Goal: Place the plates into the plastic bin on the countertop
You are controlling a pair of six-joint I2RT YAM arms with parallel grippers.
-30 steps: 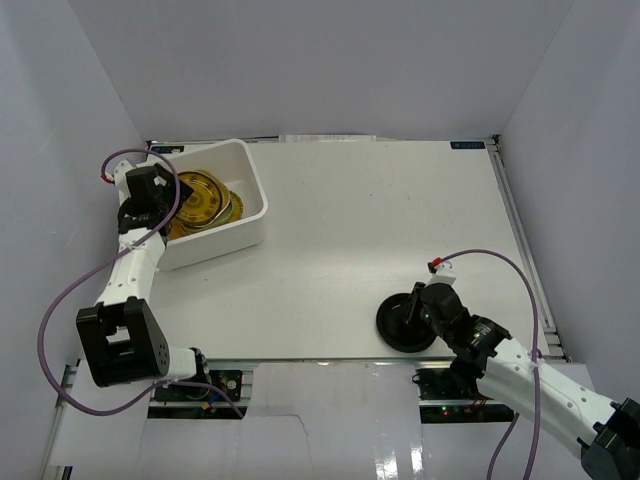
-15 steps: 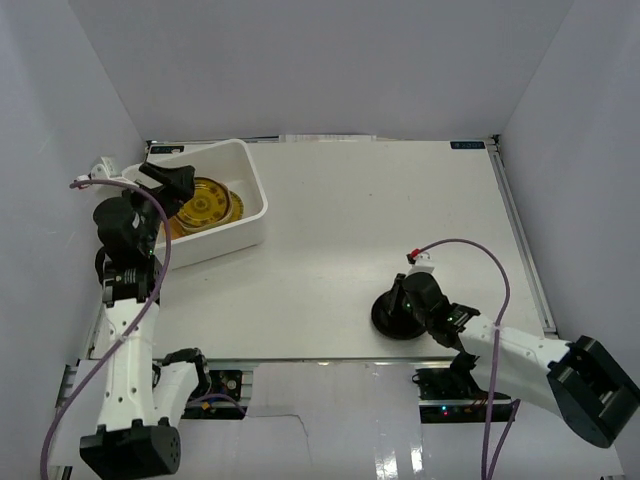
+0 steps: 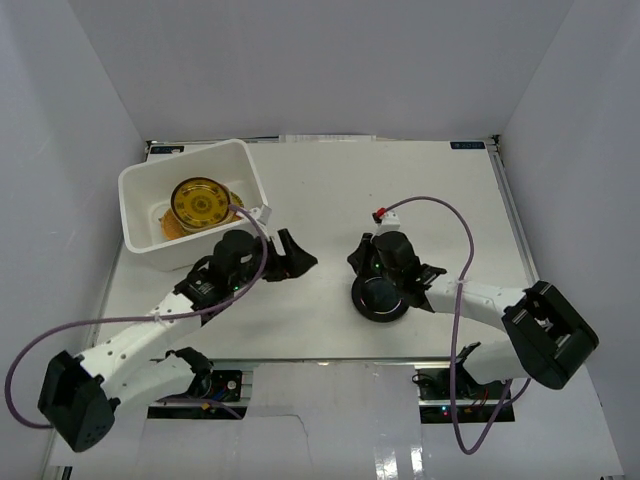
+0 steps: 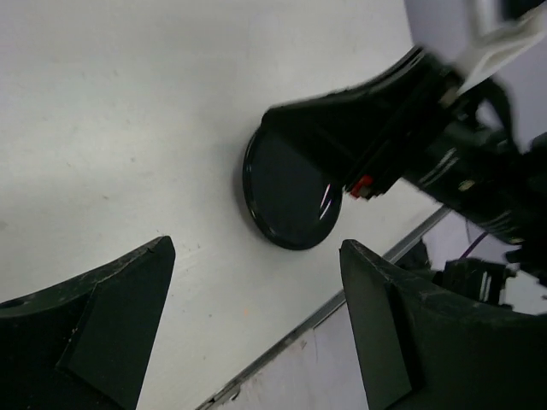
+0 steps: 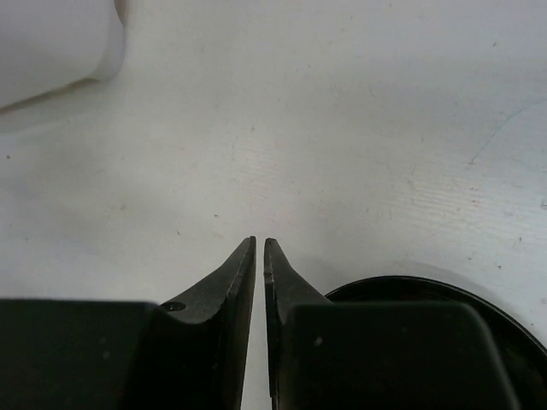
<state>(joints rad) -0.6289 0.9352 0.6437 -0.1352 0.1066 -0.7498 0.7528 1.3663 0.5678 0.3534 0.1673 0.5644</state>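
Observation:
A glossy black plate [image 3: 380,298] lies on the white countertop [image 3: 400,190] near its front edge. My right gripper [image 3: 357,259] hovers at the plate's far-left rim, shut with only a hairline gap and nothing between its fingertips [image 5: 259,243]; the plate [image 5: 487,299] shows just below and right of them. My left gripper [image 3: 300,256] stands wide open left of the plate, empty, facing the plate [image 4: 286,192] and the right gripper [image 4: 385,128]. The white plastic bin [image 3: 140,215] sits at the back left holding a gold-patterned plate [image 3: 200,203] on top of others.
Grey walls close in the countertop on three sides. The front edge of the table [image 4: 342,299] runs close below the black plate. A corner of the bin [image 5: 51,43] lies ahead and left of the right gripper. Purple cables trail from both arms.
My left arm has left the bin and swung right to the middle of the table. My right arm moved left and its jaws closed; the black plate shifted left and slightly farther back.

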